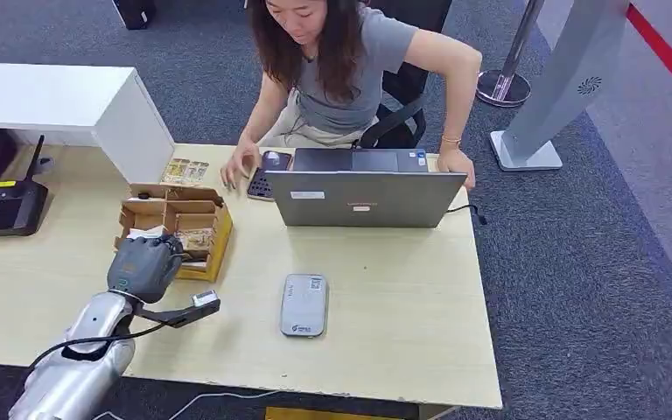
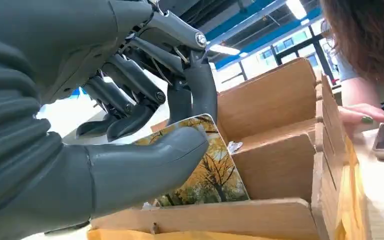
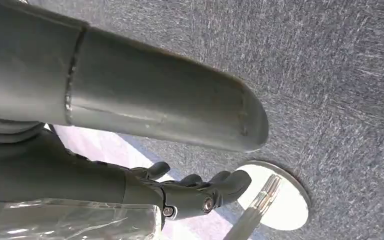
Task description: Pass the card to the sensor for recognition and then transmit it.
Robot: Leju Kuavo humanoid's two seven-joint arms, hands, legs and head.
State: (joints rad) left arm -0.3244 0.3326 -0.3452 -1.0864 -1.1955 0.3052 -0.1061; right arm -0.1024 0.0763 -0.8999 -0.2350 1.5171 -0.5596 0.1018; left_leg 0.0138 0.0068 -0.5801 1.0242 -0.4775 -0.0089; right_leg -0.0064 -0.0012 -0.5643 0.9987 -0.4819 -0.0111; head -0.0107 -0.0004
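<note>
Pinching card (image 2: pixel 215 172) in box (image 1: pixel 214 236), left hand (image 1: pixel 144 267) fingers (image 2: pixel 200 85) | laptop (image 1: pixel 363 197) beyond sensor (image 1: pixel 304 304) | right hand (image 3: pixel 195 192) loosely curled, empty

card (image 2: pixel 211 172) partly covered by left hand (image 2: pixel 130 125) thumb, lower edge behind box (image 2: pixel 280 165) wall

The silver left arm (image 1: pixel 74 367) rises from the lower left of the head frame to its grey many-fingered left hand (image 1: pixel 144 267), thumb and dark fingers pinching a picture card (image 2: pixel 205 172), while the grey right hand (image 3: pixel 180 192) hangs with fingers loosely curled, holding nothing.
</note>
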